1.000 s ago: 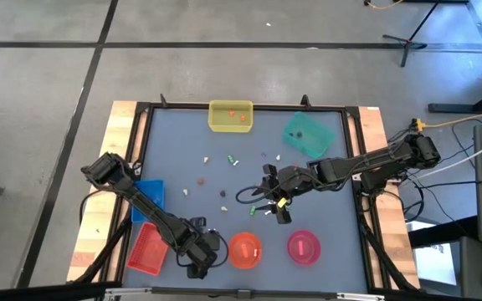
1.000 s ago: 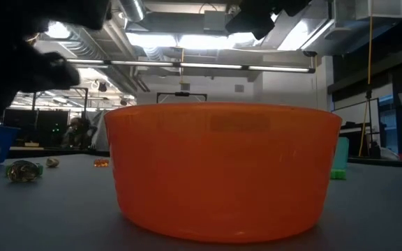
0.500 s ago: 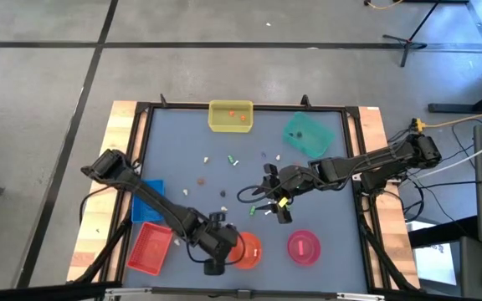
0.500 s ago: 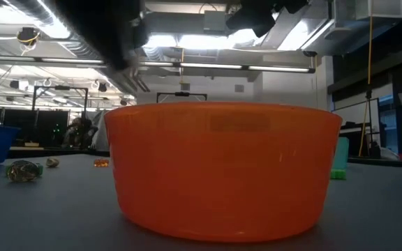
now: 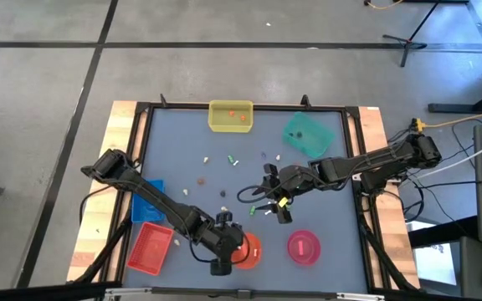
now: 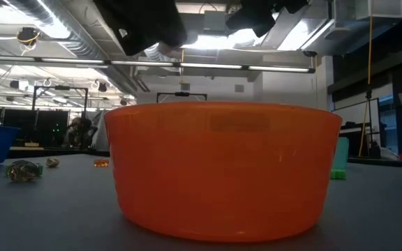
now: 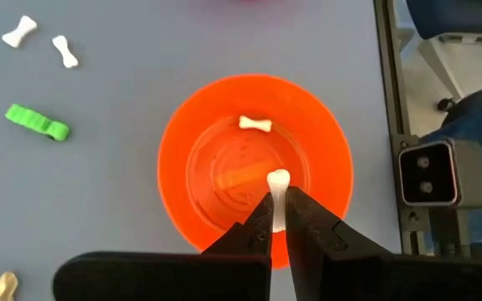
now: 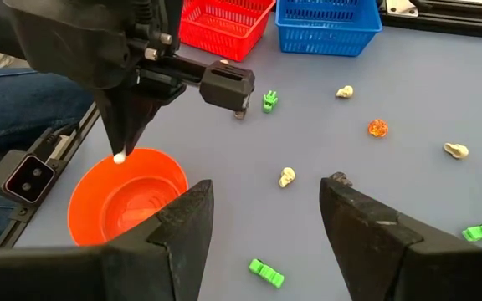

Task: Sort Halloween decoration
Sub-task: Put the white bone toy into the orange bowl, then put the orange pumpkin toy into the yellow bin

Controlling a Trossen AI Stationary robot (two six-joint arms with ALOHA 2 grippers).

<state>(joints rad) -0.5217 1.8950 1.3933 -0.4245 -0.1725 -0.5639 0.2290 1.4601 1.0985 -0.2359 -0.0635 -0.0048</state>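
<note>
My left gripper [image 7: 279,219] hangs over the orange bowl [image 7: 182,167], shut on a tiny white bone trinket [image 7: 278,182]. A second white bone [image 7: 255,124] lies on the bowl's floor. In the high view this gripper [image 5: 227,248] is at the bowl's [image 5: 249,251] left rim, near the table's near edge. My right gripper [image 8: 262,226] waits open above the table's middle [image 5: 273,199], holding nothing. Loose trinkets lie on the grey mat: a green one [image 7: 38,122], two white bones [image 7: 19,31], a beige skull [image 8: 287,176], an orange one [image 8: 377,128]. My left gripper pinches the white bone between its two fingertips. The bone's knobbed end [image 7: 278,177] sticks out past the tips; the rest is hidden between the fingers. The fingers slant down from the table's left. The bone is lifted clear, above the bowl's inside.
A red basket [image 5: 149,248] and a blue basket [image 5: 151,197] stand at the left, a pink bowl [image 5: 303,246] right of the orange one. A yellow tray [image 5: 230,116] and a teal bowl [image 5: 308,132] stand at the far edge. A cable [image 5: 249,194] loops by my right gripper.
My left gripper, shut throughout, has risen and gone toward the table's right edge, from the mat beside the red basket to above the orange bowl, tipping less steeply downward. Most of that move came early; it has since nearly stopped.
</note>
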